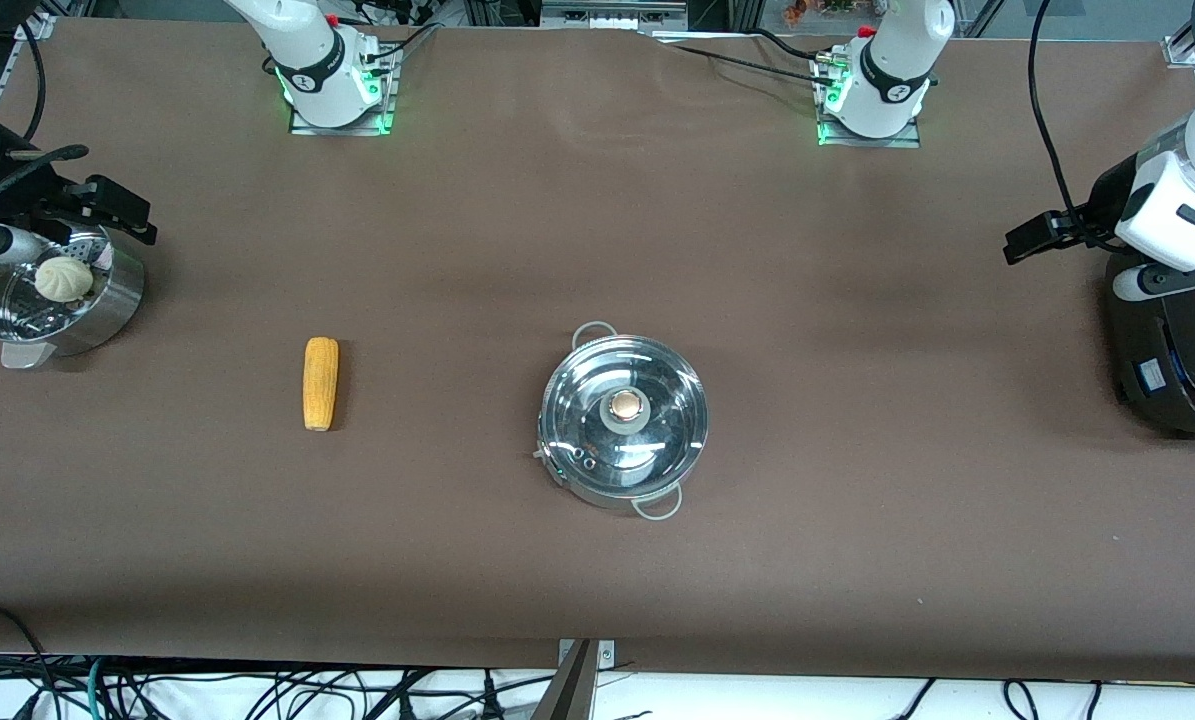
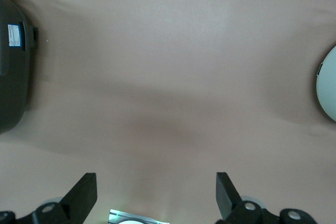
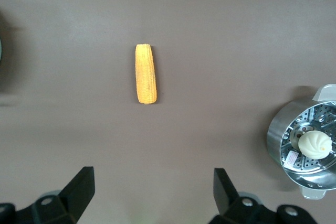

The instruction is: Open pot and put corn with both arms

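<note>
The steel pot (image 1: 622,415) stands mid-table, its glass lid with the tan knob (image 1: 627,407) on it. The yellow corn (image 1: 320,383) lies flat on the table beside the pot, toward the right arm's end; it also shows in the right wrist view (image 3: 146,74). My right gripper (image 1: 122,215) hangs open and empty above the steamer basket (image 1: 52,300); its own view shows it (image 3: 152,192) spread wide with the corn and the basket in view. My left gripper (image 1: 1032,238) hangs open and empty beside the black cooker (image 1: 1177,360), and in its own view (image 2: 155,198) nothing is between the fingers.
The steamer basket holds a white bun (image 1: 64,277) at the right arm's end of the table, and both show in the right wrist view (image 3: 307,148). The big black cooker stands at the left arm's end and shows in the left wrist view (image 2: 13,72).
</note>
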Controlling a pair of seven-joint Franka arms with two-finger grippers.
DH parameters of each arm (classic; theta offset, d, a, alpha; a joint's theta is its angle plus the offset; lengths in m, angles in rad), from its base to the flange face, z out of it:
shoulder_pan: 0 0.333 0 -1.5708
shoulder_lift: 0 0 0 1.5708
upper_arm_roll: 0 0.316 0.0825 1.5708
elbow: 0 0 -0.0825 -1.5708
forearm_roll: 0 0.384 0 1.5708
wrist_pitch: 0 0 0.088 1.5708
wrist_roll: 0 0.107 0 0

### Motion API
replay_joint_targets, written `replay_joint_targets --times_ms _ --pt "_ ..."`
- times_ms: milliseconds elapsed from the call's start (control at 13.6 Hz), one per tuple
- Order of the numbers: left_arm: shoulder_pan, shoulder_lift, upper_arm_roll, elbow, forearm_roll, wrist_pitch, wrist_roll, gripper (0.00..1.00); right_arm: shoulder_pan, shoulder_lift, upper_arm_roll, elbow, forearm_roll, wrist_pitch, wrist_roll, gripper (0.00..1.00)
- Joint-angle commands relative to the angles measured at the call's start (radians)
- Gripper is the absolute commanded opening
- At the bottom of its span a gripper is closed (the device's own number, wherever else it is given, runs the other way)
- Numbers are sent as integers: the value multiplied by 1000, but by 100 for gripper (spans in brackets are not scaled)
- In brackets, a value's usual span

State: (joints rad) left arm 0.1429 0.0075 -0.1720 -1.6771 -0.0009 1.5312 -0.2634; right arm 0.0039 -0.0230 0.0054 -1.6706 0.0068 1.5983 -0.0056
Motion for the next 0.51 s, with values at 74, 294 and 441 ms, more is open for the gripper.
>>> replay_joint_targets --times_ms 74,294,441 --pt "14 -14 -11 3 9 -19 26 100 -1 5 -7 17 13 3 -4 100" --pt "14 -14 -11 4 -5 -23 26 100 1 6 -5 17 10 5 -7 100" --pt "14 -11 -6 4 -37 -22 24 100 1 6 -7 17 10 6 -7 100"
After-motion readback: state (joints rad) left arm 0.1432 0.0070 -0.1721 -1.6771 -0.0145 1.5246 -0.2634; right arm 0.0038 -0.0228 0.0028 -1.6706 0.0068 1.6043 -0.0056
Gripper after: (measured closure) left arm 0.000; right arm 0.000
